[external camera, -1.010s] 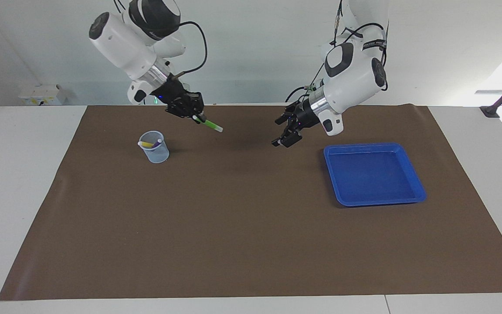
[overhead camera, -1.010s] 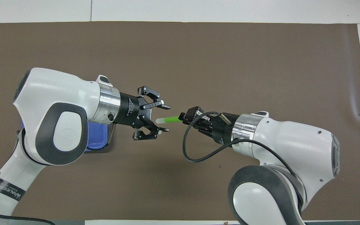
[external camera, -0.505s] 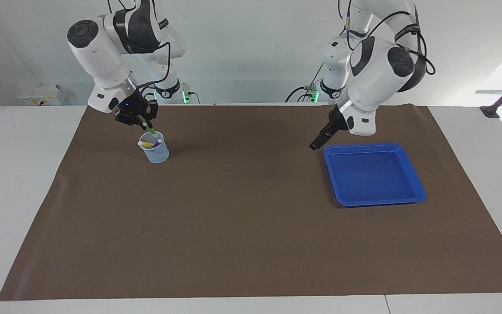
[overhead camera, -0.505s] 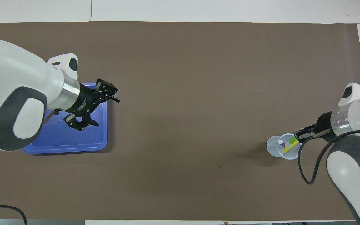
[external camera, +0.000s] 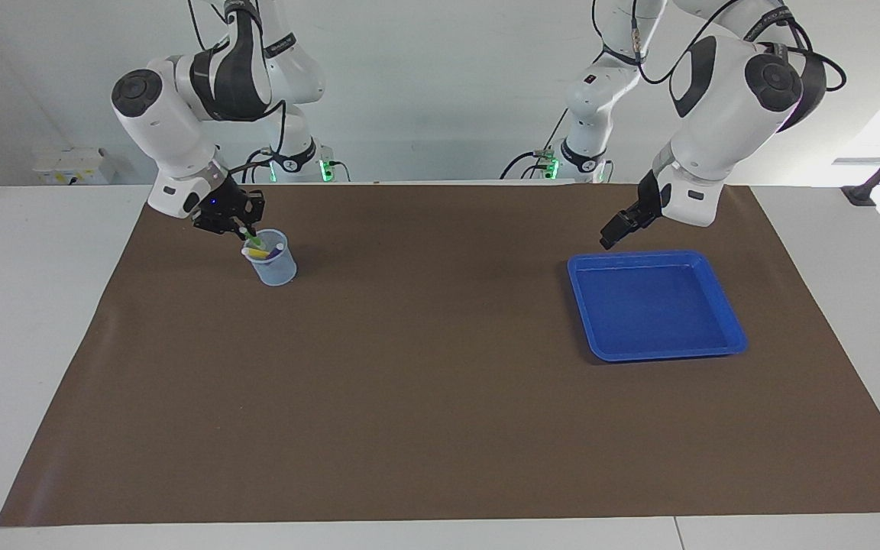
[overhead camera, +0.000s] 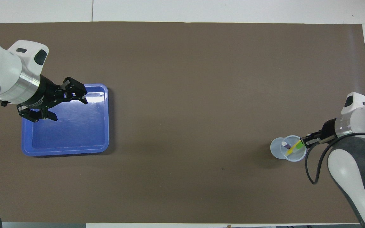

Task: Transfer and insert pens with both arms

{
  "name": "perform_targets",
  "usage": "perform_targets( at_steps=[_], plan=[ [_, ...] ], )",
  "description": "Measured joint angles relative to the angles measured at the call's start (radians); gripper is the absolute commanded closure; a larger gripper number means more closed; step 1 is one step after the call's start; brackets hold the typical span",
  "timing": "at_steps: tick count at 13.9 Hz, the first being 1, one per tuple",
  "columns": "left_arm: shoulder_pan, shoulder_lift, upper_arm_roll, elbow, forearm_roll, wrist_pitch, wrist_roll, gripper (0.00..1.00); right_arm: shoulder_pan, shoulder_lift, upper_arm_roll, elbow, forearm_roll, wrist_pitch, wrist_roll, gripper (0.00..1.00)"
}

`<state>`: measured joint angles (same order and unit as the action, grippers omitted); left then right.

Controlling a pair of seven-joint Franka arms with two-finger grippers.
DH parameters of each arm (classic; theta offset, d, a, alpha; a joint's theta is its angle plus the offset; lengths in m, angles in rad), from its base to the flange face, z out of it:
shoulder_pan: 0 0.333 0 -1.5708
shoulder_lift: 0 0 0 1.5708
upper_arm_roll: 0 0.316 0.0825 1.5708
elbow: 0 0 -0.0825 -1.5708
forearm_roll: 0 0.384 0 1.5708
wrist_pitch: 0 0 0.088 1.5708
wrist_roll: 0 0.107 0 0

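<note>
The green pen [external camera: 254, 241] slants into the clear cup [external camera: 275, 269], its lower end inside the rim and its upper end clamped in the right tool [external camera: 235, 226], whose fingertips are closed tight on it just above the cup's edge. From overhead the green shaft [overhead camera: 297, 146] shows only as a short bright stub between the tool tip [overhead camera: 306, 141] and the cup's mouth [overhead camera: 277, 152].

Two more pens lean in the same cup: the yellow pen [external camera: 259, 253] lies across the opening with a pale cap end toward the right arm's end of the worktop, and the purple pen [external camera: 278, 248] stands beside it with its pale cap up. From overhead, the yellow one [overhead camera: 291, 150] and the purple one [overhead camera: 285, 145] sit close together inside the rim.

The cup stands on the brown mat [external camera: 440, 397] toward the right arm's end of the worktop [external camera: 35, 321].

The left tool [external camera: 614, 232] hangs over the blue tray's [external camera: 726, 336] half away from the robot, touching nothing. Overhead its fingers [overhead camera: 74, 91] are spread wide with nothing between them, over the tray [overhead camera: 65, 151].

The tray lies on the mat toward the left arm's end, well apart from the cup.
</note>
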<state>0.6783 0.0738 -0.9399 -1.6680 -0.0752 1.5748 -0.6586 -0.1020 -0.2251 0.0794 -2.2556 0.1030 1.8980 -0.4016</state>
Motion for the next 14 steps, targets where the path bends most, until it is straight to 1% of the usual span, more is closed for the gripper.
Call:
perform_targets(
  at_steps=[1,3,4,5,8,10,11,12,13,14],
  plan=[
    [-0.002,0.000,0.000,0.022,0.017,-0.028,0.036,0.00,0.001,0.000,0.003,-0.006,0.000,0.002,0.006,0.95],
    [-0.016,0.000,0.009,0.065,0.060,-0.083,0.103,0.00,0.004,0.000,0.005,-0.009,0.000,0.003,0.031,0.23],
    [-0.053,0.000,0.047,0.088,0.078,-0.110,0.135,0.00,0.004,0.000,0.005,-0.009,0.000,0.003,0.037,0.00],
    [-0.125,0.000,0.126,0.110,0.089,-0.138,0.176,0.00,0.004,0.000,0.005,-0.009,0.000,0.003,0.038,0.00],
    [-0.404,-0.003,0.437,0.146,0.093,-0.191,0.337,0.00,0.002,0.000,0.005,0.019,-0.001,-0.016,0.039,0.00],
    [-0.629,-0.033,0.683,0.156,0.093,-0.203,0.450,0.00,-0.002,0.000,0.002,0.077,-0.015,-0.064,0.040,0.00],
    [-0.728,-0.053,0.790,0.156,0.093,-0.214,0.495,0.00,-0.009,0.001,0.002,0.114,-0.036,-0.104,0.041,0.00],
    [-0.803,-0.071,0.871,0.154,0.093,-0.220,0.527,0.00,-0.018,0.002,0.000,0.165,-0.063,-0.160,0.041,0.00],
    [-0.834,-0.084,0.908,0.151,0.093,-0.220,0.543,0.00,-0.026,0.007,-0.001,0.221,-0.080,-0.217,0.041,0.00],
    [-0.843,-0.091,0.921,0.149,0.093,-0.220,0.550,0.00,-0.032,0.016,-0.002,0.284,-0.090,-0.271,0.043,0.00]
  ],
)
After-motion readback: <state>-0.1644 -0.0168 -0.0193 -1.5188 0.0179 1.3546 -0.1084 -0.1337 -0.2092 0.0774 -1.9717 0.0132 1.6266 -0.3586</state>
